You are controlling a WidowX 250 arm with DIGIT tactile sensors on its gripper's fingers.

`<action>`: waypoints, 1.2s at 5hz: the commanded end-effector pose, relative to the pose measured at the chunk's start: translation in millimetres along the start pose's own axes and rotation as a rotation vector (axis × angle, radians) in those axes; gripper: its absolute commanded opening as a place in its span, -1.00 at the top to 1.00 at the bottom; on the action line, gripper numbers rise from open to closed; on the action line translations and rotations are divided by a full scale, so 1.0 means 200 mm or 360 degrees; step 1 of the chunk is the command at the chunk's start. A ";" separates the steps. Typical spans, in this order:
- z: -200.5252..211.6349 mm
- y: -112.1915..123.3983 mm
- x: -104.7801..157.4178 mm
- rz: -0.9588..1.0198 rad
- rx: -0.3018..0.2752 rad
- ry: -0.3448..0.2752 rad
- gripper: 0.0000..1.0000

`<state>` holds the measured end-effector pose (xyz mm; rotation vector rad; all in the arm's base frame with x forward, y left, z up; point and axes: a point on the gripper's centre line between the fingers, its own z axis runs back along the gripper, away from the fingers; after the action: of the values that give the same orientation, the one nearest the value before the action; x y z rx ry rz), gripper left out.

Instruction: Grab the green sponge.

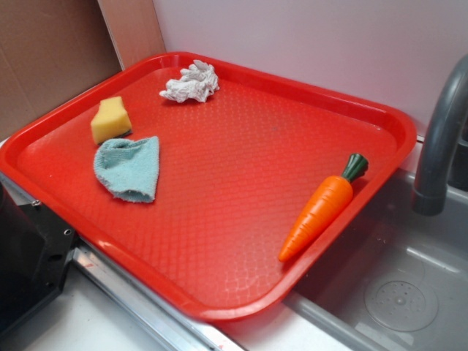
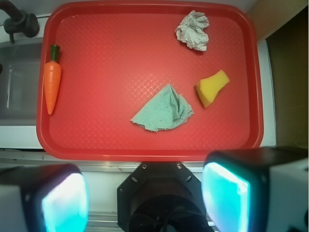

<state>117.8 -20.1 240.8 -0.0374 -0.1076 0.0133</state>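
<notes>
While the hand (image 2: 145, 193) hangs high over the near rim of the red tray (image 2: 145, 152), its two pads (image 2: 65, 203) stand wide apart with nothing between them. Beyond it, toward one o'clock in the wrist view, the green sponge (image 2: 211, 88) lies just beside the blue-green cloth (image 2: 164, 110), apparently apart from it. Being foam, it is likely light and squashy; pinching its long flat sides looks best.

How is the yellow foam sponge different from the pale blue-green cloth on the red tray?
The chunky yellow foam sponge stands thick and blocky; the pale blue-green terry cloth lies flat and folded. The sponge is smaller, with a smooth surface; the cloth spreads wider and looks fuzzy. Both rest on the red plastic tray, close together.
</notes>
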 end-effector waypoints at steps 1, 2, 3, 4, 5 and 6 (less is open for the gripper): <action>0.00 0.00 0.00 0.0000 0.0000 0.0000 -1.00; -0.02 0.07 0.02 0.0333 -0.0047 -0.0040 -1.00; -0.09 0.13 0.03 0.0721 -0.0037 -0.0070 -1.00; -0.22 0.25 0.08 0.1080 0.0056 -0.0098 -1.00; -0.35 0.39 0.16 0.1345 0.0121 -0.0145 -1.00; -0.47 0.49 0.23 0.1516 0.0235 -0.0195 -1.00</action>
<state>176.9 70.1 139.1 0.0561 -0.1724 0.9570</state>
